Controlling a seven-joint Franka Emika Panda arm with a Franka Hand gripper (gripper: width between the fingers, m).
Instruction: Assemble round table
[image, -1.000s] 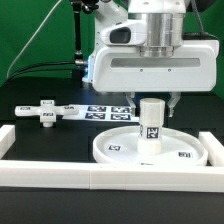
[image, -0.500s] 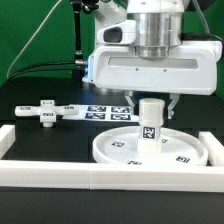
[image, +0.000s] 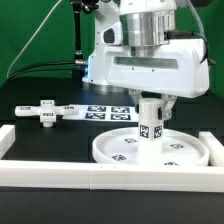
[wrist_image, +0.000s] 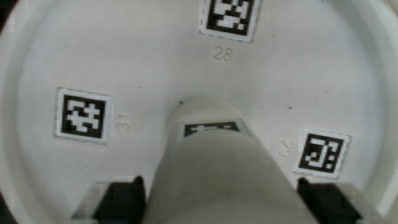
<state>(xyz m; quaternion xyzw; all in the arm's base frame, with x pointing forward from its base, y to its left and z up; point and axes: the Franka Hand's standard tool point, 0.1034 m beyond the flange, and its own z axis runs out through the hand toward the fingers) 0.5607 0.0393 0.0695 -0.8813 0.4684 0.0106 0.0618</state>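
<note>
The large white rimmed disc (image: 112, 152) lies flat near the front of the table. The short cylinder leg (image: 150, 124) stands upright at its centre. My gripper (image: 150, 104) comes down from above and is shut on the upper part of the leg, one finger on each side. In the wrist view the leg (wrist_image: 222, 165) runs up between my two dark fingers (wrist_image: 121, 200), and the gripper (wrist_image: 219, 202) sits over the tagged disc (wrist_image: 143, 60). The cross-shaped piece (image: 42, 111) lies apart, at the exterior view's left.
The marker board (image: 104, 111) lies behind the disc, partly under the arm. A long white border rail (image: 100, 178) runs along the front, and another (image: 6, 138) runs along the exterior view's left. Black cables hang at the back left.
My hand has turned about its vertical axis while staying over the leg. Its body now looks skewed. The leg and the disc have turned with my hand.
</note>
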